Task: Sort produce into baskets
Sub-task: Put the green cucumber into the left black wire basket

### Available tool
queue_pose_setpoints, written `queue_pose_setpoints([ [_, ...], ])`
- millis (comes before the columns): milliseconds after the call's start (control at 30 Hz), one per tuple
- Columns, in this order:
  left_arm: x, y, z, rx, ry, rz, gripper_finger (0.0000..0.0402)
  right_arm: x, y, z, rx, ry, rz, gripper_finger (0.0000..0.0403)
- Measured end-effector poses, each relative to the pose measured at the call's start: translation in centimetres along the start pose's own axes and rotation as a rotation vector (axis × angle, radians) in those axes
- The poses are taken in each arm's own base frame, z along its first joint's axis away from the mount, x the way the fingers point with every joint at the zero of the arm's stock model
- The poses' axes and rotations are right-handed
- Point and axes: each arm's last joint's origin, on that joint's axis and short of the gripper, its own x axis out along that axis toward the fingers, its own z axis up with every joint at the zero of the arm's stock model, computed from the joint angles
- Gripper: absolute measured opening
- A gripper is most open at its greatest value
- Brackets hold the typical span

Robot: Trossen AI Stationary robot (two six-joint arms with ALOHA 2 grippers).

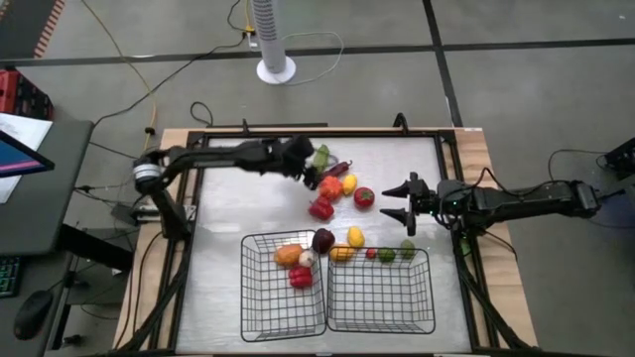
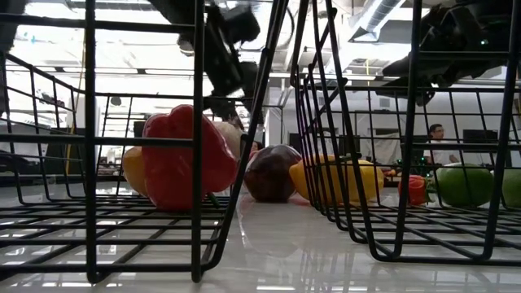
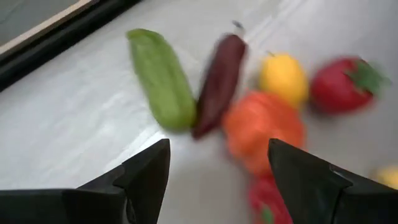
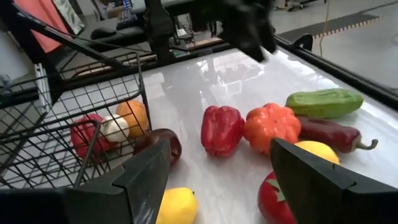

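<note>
A loose cluster lies mid-table: a green cucumber (image 1: pixel 322 156), a dark purple pepper (image 1: pixel 338 169), an orange pumpkin-like piece (image 1: pixel 330 186), a yellow lemon (image 1: pixel 348 182), a tomato (image 1: pixel 364 196) and a red pepper (image 1: pixel 319 208). My left gripper (image 1: pixel 306 165) is open and empty just left of the cucumber (image 3: pixel 163 78), above the table. My right gripper (image 1: pixel 389 201) is open and empty to the right of the tomato (image 4: pixel 277 199). The left basket (image 1: pixel 260 307) holds an orange (image 1: pixel 288 255), a white garlic (image 1: pixel 307 258) and a red pepper (image 1: pixel 301 277).
The right basket (image 1: pixel 397 317) stands beside the left one at the near edge. Along the baskets' far rims lie a dark purple piece (image 1: pixel 322 240), a lemon (image 1: pixel 355 236), a yellow pepper (image 1: pixel 341 253), a small red piece (image 1: pixel 370 254) and two limes (image 1: pixel 386 255).
</note>
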Motion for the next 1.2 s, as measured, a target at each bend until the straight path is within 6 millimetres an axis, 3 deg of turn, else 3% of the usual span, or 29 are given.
queue_pose_setpoints([
  [133, 2.4, 1.2, 1.3, -0.011, 0.034, 0.041, 0.0254, 0.0, 0.0, 0.0, -0.017, 0.001, -0.001, 0.0302],
  [367, 5.7, 0.2, 3.3, 0.071, 0.093, 0.086, 0.0245, 0.0, 0.0, 0.0, -0.036, -0.004, 0.000, 0.0302],
  [600, 8.1, 0.2, 4.1, 0.084, 0.091, 0.162, 0.0245, 0.0, 0.0, 0.0, -0.036, -0.005, 0.000, 0.0302],
  [833, 8.9, 1.1, 3.8, 0.080, 0.109, 0.238, 0.0245, 0.0, 0.0, 0.1, -0.035, -0.011, 0.004, 0.0302],
  [1200, 9.6, 1.3, 2.5, 0.036, 0.227, 0.079, 0.0245, 0.0, 0.1, 0.2, -0.033, -0.024, 0.007, 0.0302],
])
